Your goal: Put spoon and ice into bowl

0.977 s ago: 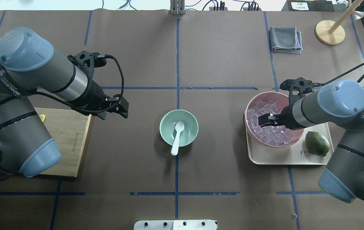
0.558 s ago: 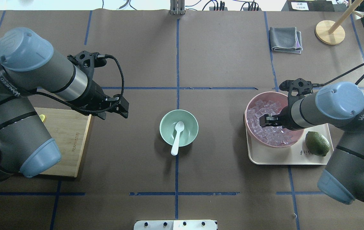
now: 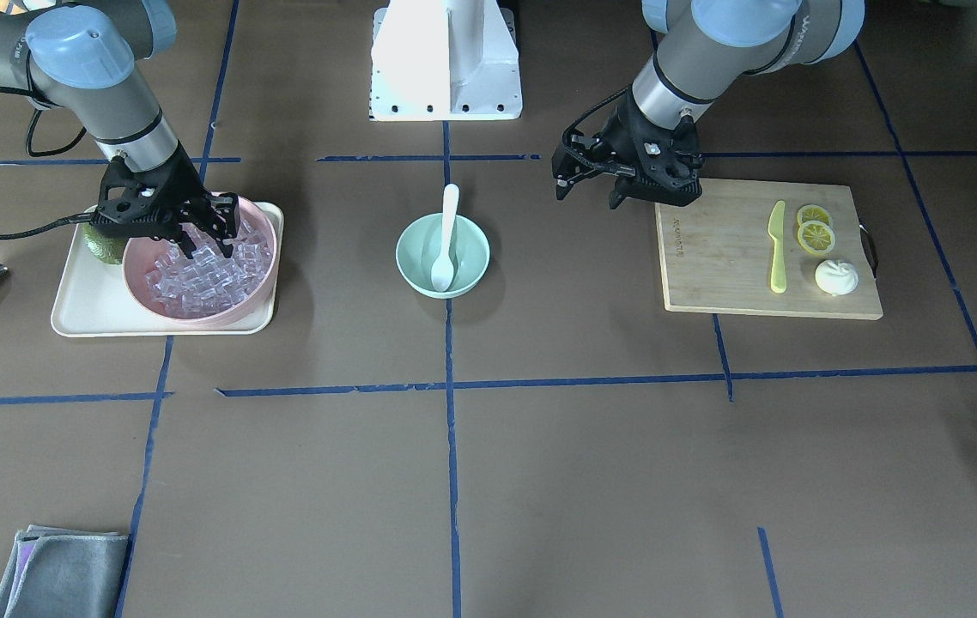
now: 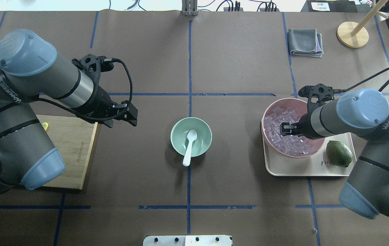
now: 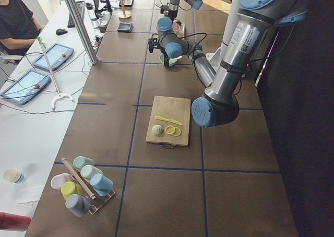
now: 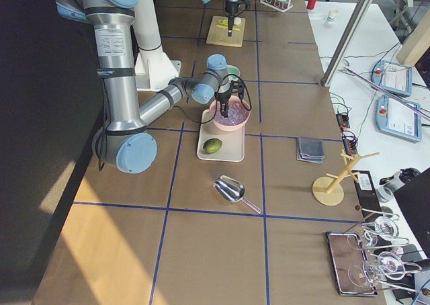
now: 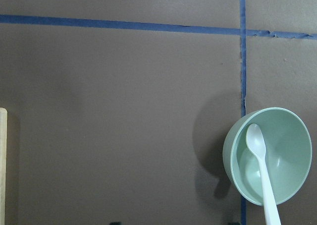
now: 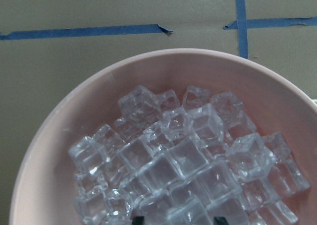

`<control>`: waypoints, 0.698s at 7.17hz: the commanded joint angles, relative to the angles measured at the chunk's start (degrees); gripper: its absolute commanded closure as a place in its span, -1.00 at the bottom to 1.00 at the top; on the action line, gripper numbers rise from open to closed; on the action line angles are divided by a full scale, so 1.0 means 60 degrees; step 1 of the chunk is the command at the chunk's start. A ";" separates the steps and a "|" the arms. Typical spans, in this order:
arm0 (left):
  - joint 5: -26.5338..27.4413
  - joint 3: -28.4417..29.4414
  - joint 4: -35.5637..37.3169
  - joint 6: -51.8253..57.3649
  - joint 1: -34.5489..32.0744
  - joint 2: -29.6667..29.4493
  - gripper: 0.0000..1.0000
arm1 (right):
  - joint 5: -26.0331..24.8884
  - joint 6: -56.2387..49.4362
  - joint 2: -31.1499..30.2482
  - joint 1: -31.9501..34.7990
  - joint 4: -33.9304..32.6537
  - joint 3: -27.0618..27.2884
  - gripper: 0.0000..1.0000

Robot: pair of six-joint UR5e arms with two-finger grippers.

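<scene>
While both arms hang above it, table: brown paper cover [image 4: 242, 61] marked off with blue tape; everything below rests on it.
Cutting board: wooden [image 3: 720, 257], on the robot's left, not part of this job.
Tray: cream [image 3: 85, 309], on the robot's right, carrying the pink bowl with an avocado [image 4: 339, 153] just beside it.
Left gripper: hovering [image 3: 587, 196] between the cutting board and the green bowl, jaws apart and empty; its wrist camera looks down on the green bowl.
Right gripper: lowered [image 3: 207, 251] into the pink bowl, jaws spread with the tips down among the cubes; no cube looks pinched between them yet.
Pink bowl: wide and shallow [image 8: 59, 150], heaped with cubes.
Green bowl: small, at the table's centre [image 4: 177, 130], well apart from the tray; no ice shows in it.
Spoon: white [image 4: 190, 143], head resting inside the green bowl, handle leaning out over the rim toward the robot. That half of the job looks done.
Ice: clear cubes [image 8: 183, 160], all in the pink bowl, packed against one another.
Handling of ice: probably hard, light and slick. Best taken across two flat opposite faces, centred, choosing a top cube that stands free. A corner grip would likely squirt it out, and crowded neighbours may block the fingers or ride up along with it.
</scene>
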 commanded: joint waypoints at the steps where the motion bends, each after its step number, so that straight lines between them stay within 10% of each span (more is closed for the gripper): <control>1: 0.0000 -0.0002 0.0000 0.0000 -0.0021 0.0000 -0.56 | -0.0077 0.0015 0.0000 0.0008 -0.0014 0.0040 0.60; 2: 0.0000 -0.0017 0.0000 0.0000 -0.0021 0.0000 -0.56 | -0.0251 0.0015 -0.0014 0.0023 0.0001 0.0069 0.96; 5: 0.0000 -0.0206 0.0000 0.0000 -0.0080 0.0015 -0.56 | -0.0180 0.0073 0.0174 0.0008 -0.0028 0.0697 1.00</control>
